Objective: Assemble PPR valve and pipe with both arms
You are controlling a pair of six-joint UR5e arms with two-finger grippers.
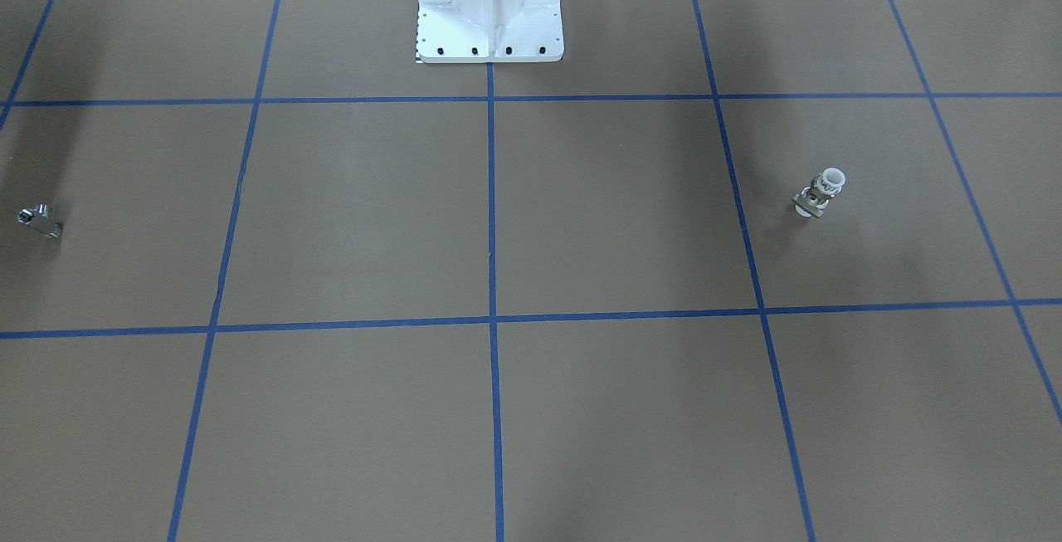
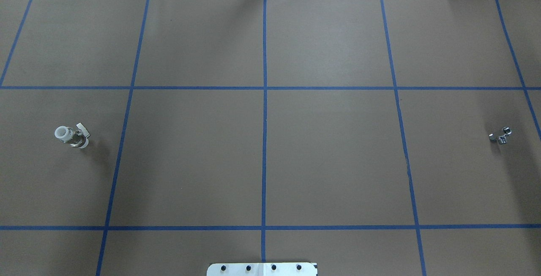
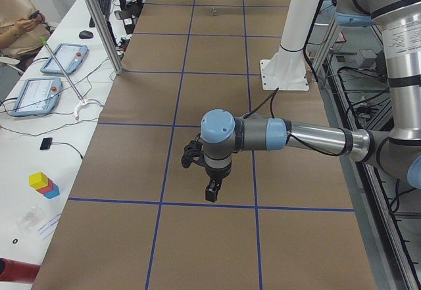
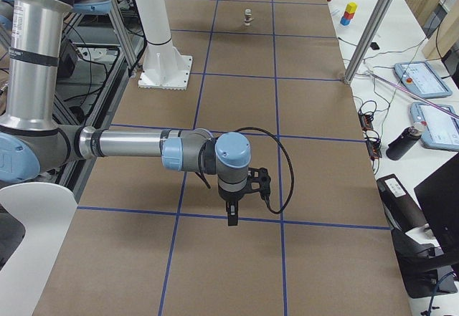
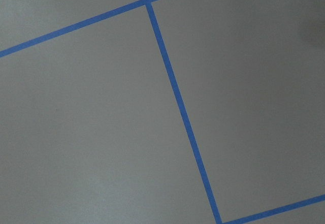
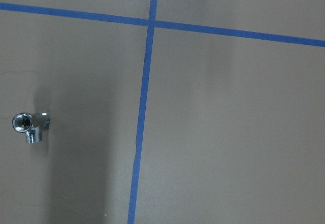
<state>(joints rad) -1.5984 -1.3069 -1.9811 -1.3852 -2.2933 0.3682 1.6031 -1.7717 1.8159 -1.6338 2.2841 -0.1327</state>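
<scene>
The valve [image 1: 818,194], with white plastic ends and a metal middle, stands on the brown table on my left side; it also shows in the overhead view [image 2: 72,135] and far off in the exterior right view [image 4: 247,16]. A small chrome fitting [image 1: 40,220] lies on my right side, also seen in the overhead view [image 2: 501,136], the right wrist view [image 6: 28,126] and the exterior left view [image 3: 214,10]. My left gripper [image 3: 211,196] and right gripper [image 4: 231,219] hang above the table, fingers pointing down, holding nothing that I can see. I cannot tell whether either is open or shut.
The white bolted pedestal [image 1: 489,19] stands at the robot's edge of the table. Blue tape lines [image 2: 264,98] divide the brown surface into squares. Aluminium posts [image 3: 99,24], tablets [image 3: 36,96] and a seated operator [image 3: 16,14] are on the side bench.
</scene>
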